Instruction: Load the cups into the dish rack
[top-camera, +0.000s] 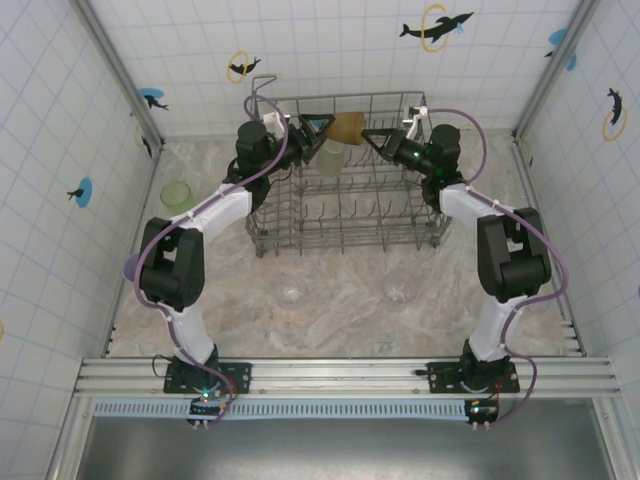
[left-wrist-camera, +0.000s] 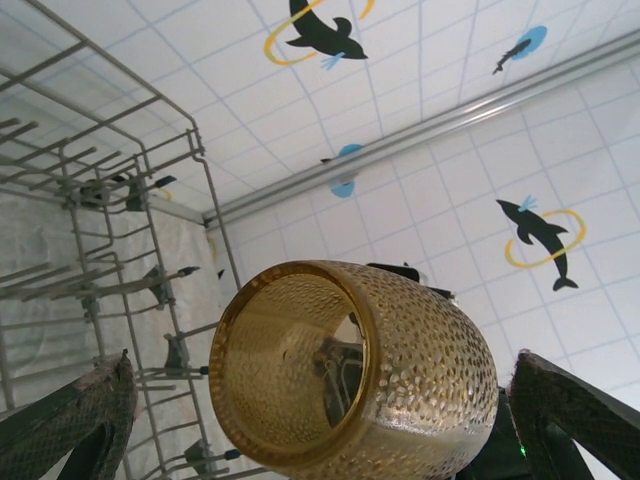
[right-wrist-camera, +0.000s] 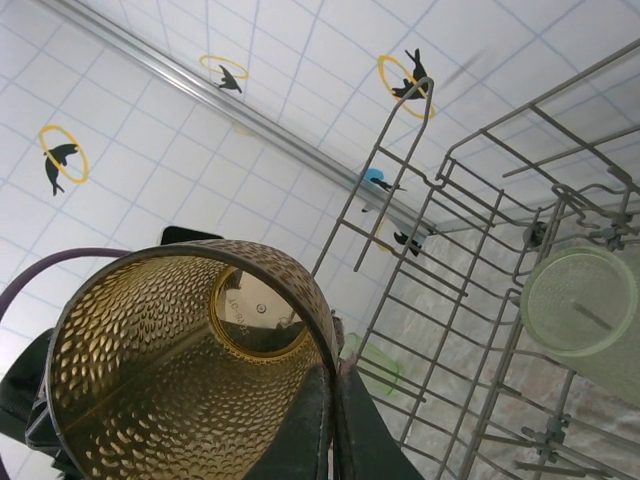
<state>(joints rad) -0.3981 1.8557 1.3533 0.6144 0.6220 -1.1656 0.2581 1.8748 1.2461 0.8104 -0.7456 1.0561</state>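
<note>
Here our right gripper (right-wrist-camera: 332, 385) pinches the amber cup (right-wrist-camera: 150, 380) by its rim; light, stiff, we judge, best clasped mid-body by our wide-open left gripper (left-wrist-camera: 322, 365).

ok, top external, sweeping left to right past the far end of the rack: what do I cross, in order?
Green cup on the table beside the dish rack → left end effector, open → amber cup → right end effector, shut on the amber cup.
</note>
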